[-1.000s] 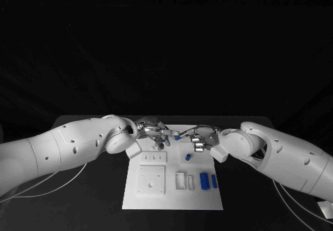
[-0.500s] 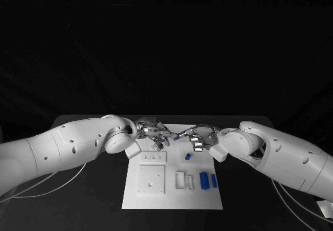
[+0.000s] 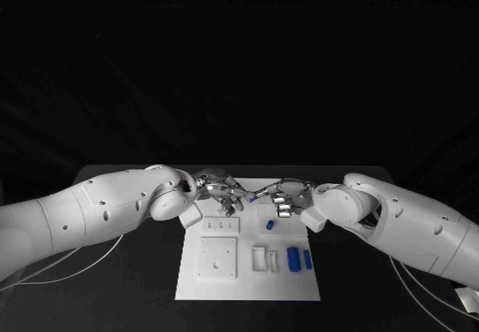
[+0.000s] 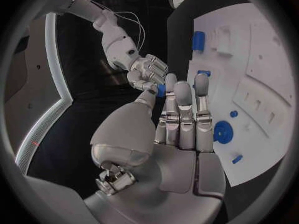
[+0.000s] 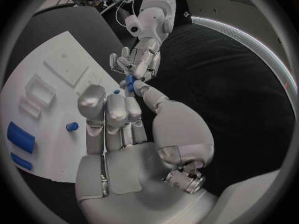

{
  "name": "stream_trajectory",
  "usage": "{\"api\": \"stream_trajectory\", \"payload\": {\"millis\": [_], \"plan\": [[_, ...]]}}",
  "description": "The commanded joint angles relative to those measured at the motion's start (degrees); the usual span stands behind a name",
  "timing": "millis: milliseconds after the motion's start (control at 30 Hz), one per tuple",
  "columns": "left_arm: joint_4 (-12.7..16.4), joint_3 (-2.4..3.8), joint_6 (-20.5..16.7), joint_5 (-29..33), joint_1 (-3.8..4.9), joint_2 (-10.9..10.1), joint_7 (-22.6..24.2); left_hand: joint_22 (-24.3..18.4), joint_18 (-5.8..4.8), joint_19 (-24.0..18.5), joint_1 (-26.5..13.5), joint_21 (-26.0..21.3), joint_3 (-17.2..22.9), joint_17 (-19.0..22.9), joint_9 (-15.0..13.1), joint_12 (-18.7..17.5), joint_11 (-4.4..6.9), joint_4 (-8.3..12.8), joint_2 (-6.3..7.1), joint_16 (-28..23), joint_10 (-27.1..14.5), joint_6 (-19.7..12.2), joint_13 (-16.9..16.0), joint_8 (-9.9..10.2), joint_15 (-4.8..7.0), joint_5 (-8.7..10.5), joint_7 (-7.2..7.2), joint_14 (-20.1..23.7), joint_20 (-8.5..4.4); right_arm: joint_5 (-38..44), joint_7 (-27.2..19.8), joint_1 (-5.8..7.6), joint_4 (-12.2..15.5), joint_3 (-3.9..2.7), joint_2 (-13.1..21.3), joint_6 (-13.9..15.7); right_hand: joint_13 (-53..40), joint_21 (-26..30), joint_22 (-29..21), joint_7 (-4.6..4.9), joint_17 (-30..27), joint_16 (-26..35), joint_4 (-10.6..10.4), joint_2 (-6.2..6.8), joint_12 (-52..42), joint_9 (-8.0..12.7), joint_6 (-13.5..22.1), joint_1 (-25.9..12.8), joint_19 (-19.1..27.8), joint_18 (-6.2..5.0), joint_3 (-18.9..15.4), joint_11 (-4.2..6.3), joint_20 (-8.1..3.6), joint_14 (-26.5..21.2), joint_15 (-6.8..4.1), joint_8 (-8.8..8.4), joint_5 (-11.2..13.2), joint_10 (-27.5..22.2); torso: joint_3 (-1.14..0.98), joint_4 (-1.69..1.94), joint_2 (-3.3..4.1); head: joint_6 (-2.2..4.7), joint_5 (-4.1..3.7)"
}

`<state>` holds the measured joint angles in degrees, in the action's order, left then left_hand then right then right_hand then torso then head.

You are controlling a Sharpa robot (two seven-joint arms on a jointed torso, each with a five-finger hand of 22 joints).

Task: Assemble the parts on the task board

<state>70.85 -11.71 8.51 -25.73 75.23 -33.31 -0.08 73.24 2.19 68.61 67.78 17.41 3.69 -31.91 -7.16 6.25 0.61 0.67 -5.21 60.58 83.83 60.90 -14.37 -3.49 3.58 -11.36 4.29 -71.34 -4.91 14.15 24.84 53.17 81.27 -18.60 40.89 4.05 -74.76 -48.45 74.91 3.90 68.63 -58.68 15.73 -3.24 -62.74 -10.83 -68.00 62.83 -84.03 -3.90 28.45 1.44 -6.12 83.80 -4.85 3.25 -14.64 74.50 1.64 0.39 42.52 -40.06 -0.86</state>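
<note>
Right hand (image 3: 284, 198) pinches a small blue part (image 5: 129, 80) over the task board's (image 3: 250, 277) far edge, touching my left hand's (image 3: 221, 191) loosely spread fingertips (image 5: 138, 70), directly opposite.

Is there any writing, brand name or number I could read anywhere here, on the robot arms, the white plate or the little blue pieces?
None: no readable words, numbers or signs on the task board, the blue parts, the left robot hand or the right robot hand.
</note>
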Motion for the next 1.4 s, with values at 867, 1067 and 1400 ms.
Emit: {"api": "stream_trajectory", "payload": {"millis": [867, 1067, 1400], "plan": [[0.38, 0.05, -0.70, 4.08, 0.02, 0.33, 1.53, 2.44, -0.89, 0.74, 1.28, -0.61, 3.29, -0.51, -2.70, 1.15, 0.35, 3.63, -2.95, 2.27, 2.54, 1.67, 0.40, -0.24, 0.69, -4.83, -0.47, -0.19, -0.47, 1.25, 0.22, -0.27, -0.48, -0.02, -0.68, -2.46, 0.07, 0.15, 6.18, -0.38, 0.07, 0.32, 0.16, -0.67, 0.22, -0.40, -0.68, -0.21, -1.23, 0.60, 0.01, 0.19, -0.31, -0.24, -0.35, 0.40, -0.10, -0.19, -0.03, 0.06, 0.05, -0.31, -0.17], [0.45, 0.05, -0.86, 5.12, 0.02, 0.34, 1.52, 2.60, -0.90, 0.75, 0.92, -0.60, 3.82, -0.51, -3.57, 1.30, 0.38, 4.81, -3.31, 2.52, 2.58, 1.76, 0.53, -0.27, 0.74, -5.64, -0.55, -0.20, -0.51, 1.64, 0.35, -0.45, -0.64, -0.02, -0.78, -2.47, 0.09, 0.19, 6.18, -0.39, 0.11, 0.33, 0.20, -0.67, 0.25, -0.40, -0.72, -0.22, -1.21, 0.60, 0.03, 0.19, -0.30, -0.26, -0.35, 0.41, -0.05, -0.23, -0.04, 0.05, 0.05, -0.44, -0.18], [0.54, 0.05, -0.19, 7.28, 0.02, 0.38, 1.57, 2.66, -1.08, 0.55, -0.07, -0.52, 5.21, -0.45, -5.63, 2.04, 0.55, 5.79, -4.78, 2.73, 2.67, 3.47, 0.42, -0.30, 0.96, -8.10, -1.16, -0.19, -0.72, 1.81, 0.38, -0.64, -0.95, -0.02, -1.02, -2.48, 0.09, 0.19, 6.18, -0.39, 0.11, 0.33, 0.20, -0.67, 0.25, -0.40, -0.72, -0.22, -1.21, 0.60, 0.03, 0.19, -0.30, -0.26, -0.35, 0.41, -0.05, -0.23, -0.10, 0.12, 0.06, -0.66, -0.28]]}}
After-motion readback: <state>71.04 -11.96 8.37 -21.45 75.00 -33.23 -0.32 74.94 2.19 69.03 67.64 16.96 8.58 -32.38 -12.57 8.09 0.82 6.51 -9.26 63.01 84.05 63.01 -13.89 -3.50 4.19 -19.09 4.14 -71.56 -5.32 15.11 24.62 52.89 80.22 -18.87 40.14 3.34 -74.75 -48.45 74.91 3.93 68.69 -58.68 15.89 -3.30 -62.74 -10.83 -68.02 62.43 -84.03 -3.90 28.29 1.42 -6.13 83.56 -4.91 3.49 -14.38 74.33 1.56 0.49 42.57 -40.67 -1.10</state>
